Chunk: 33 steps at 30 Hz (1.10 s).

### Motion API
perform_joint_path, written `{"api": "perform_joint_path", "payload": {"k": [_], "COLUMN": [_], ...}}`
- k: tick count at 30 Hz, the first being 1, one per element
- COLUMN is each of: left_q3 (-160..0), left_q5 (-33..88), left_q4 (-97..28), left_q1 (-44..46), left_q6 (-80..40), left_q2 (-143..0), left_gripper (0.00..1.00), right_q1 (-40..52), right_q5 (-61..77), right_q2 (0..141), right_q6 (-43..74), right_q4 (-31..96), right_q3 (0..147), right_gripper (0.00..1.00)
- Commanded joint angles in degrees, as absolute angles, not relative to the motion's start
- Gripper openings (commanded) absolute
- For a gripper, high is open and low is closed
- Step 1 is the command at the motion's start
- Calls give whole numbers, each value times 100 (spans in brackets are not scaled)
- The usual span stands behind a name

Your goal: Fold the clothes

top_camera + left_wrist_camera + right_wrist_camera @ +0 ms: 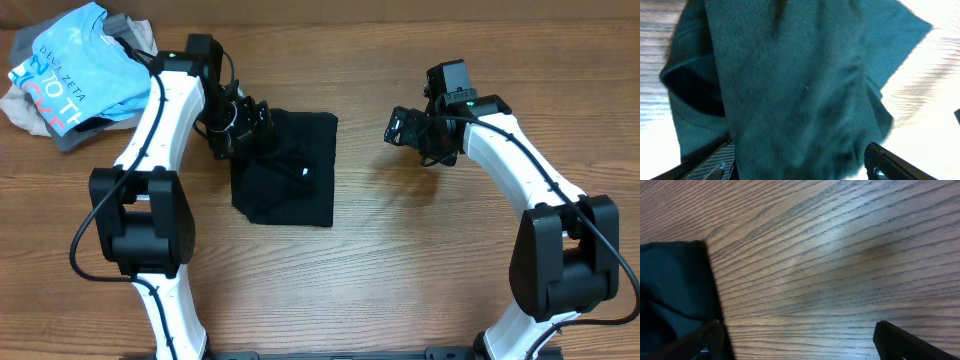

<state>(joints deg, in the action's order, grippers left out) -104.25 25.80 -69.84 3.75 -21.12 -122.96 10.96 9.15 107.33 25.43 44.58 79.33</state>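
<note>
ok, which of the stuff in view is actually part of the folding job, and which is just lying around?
Part of the job:
- black shirt, in the middle between the arms

Just lying about:
- light blue tee, at the far left
- greyish clothes bunched under that tee

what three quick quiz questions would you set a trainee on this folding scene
1. True or false: the right hand is gripping the black garment.
2. Where is the light blue tee? A) on the clothes pile at far left B) under the black garment C) in the right hand
3. Which hand is at the black garment's edge, with fabric between its fingers?

Key: 1 false, it is open above the table. 2 A. 3 the left hand.
</note>
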Motion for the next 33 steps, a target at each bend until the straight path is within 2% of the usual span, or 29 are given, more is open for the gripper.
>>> {"api": "perform_joint_path", "payload": {"k": [1, 4, 8, 12, 15, 18, 20, 25, 33], "left_q3": [-10390, -10390, -10390, -10390, -10401, -10409, -10414, -10442, -10442], "left_q5": [2685, 2687, 2768, 2991, 3028, 3256, 3489, 4215, 4495], "left_q4": [-6908, -6840, -6700, -6611, -6499, -6311, -6169, -5714, -5046], "left_q1": [379, 379, 386, 408, 436, 484, 506, 548, 775], "left_q6": [-2233, -2244, -2342, -2338, -2331, -2272, -2272, -2327, -2639], "left_q2": [-12355, -12366, -12475, -12573, -12573, -12573, -12571, -12573, -12573], "left_gripper": [86, 84, 72, 48, 24, 8, 4, 4, 4], "right_q1": [1085, 1085, 1085, 1085, 1085, 1085, 1085, 1085, 1085], "right_q5": [928, 928, 928, 928, 926, 908, 908, 908, 908], "right_q2": [10722, 10722, 10722, 10722, 10722, 10722, 10722, 10722, 10722], "right_q6": [2547, 2547, 2547, 2547, 2547, 2545, 2545, 2545, 2545], "right_q4": [4421, 4421, 4418, 4421, 4416, 4414, 4416, 4410, 4362], "right_q3": [7909, 7909, 7909, 7909, 7909, 7909, 7909, 7909, 7909], "right_gripper": [100, 100, 100, 100, 100, 100, 100, 100, 100]}}
